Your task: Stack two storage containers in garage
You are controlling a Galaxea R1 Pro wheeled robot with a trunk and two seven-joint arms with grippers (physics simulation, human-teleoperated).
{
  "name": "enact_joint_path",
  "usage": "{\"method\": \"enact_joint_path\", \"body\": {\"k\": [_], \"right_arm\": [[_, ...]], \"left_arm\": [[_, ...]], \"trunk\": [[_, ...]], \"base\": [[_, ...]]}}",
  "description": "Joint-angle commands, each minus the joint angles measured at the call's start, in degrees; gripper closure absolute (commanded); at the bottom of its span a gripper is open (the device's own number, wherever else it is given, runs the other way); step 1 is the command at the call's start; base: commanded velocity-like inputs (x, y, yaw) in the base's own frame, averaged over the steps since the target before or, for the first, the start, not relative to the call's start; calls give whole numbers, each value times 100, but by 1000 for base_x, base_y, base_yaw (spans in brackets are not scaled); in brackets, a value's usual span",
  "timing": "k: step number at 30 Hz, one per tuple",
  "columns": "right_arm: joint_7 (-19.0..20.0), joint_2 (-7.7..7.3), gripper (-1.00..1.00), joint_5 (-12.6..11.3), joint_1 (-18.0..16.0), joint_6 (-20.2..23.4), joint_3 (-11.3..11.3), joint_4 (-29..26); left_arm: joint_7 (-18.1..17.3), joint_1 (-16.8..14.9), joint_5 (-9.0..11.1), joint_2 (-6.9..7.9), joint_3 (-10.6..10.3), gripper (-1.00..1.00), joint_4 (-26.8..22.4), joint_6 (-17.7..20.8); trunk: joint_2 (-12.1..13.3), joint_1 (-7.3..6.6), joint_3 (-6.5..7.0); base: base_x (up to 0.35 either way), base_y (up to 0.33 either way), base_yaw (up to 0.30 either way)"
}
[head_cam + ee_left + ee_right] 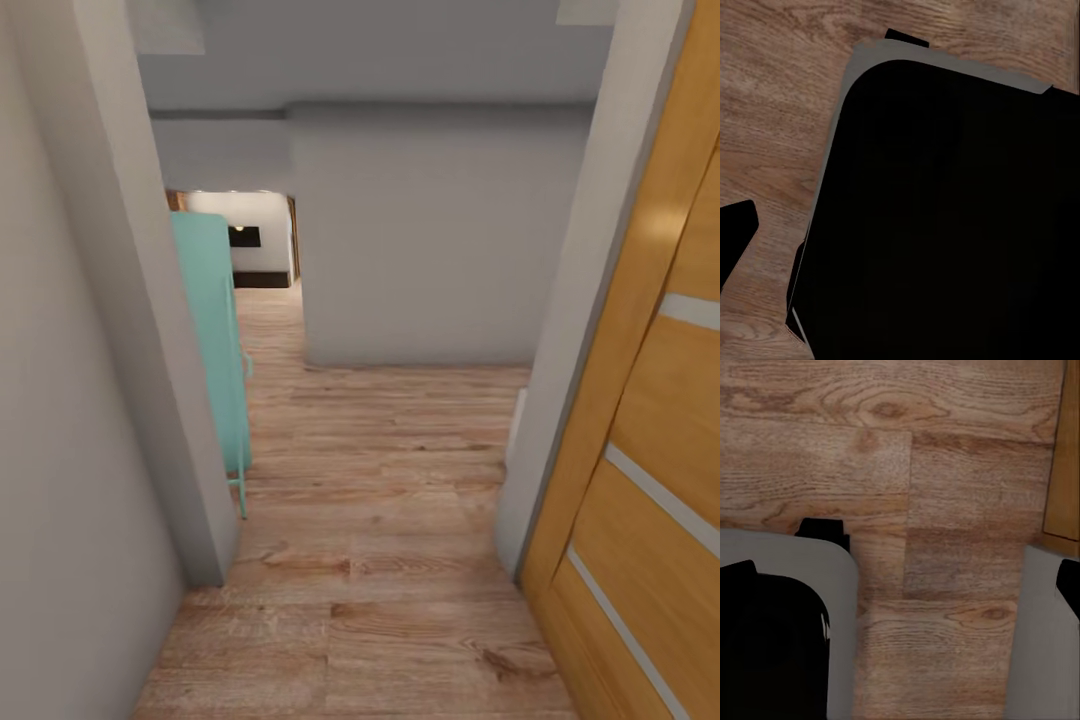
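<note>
The two storage containers are out of view, and so is the garage. I stand in a narrow passage with a light wood plank floor (380, 560). In the left wrist view, my own black base with its grey rim (945, 225) sits over the planks. The same base (765, 645) appears in the right wrist view, over more planks (945, 472). Black fingertips can be made out at the edges of both wrist views.
A wooden door (650, 480) with pale stripes stands open close on the right. A grey wall corner (150, 350) juts in on the left, with a folded teal ironing board behind it. A grey wall (430, 240) blocks straight ahead. The passage runs left of it towards a bright opening (250, 240).
</note>
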Motion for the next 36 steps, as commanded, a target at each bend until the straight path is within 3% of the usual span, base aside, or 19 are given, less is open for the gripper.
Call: {"method": "enact_joint_path", "body": {"k": [1, 11, 20, 36], "right_arm": [[14, 0, -100, -35, -8, -31, 42, 18], [16, 59, -100, -45, -8, 24, 27, 10], [11, 245, -100, -57, -8, 52, 4, 7], [10, 264, -100, -58, -8, 53, 2, 9]], "left_arm": [[1, -1, 12, -1, 24, -100, -3, -4], [1, -1, 11, -1, 23, -100, -3, -11], [1, -1, 3, -1, 23, -100, -3, -12], [1, -1, -6, -1, 14, -100, -12, -20]], "trunk": [[-3, 3, -5], [-3, 3, -5], [-3, 3, -5], [-3, 3, -5]], "base": [[325, 0, 0], [326, 0, 0], [326, 0, 0], [326, 0, 0]]}}
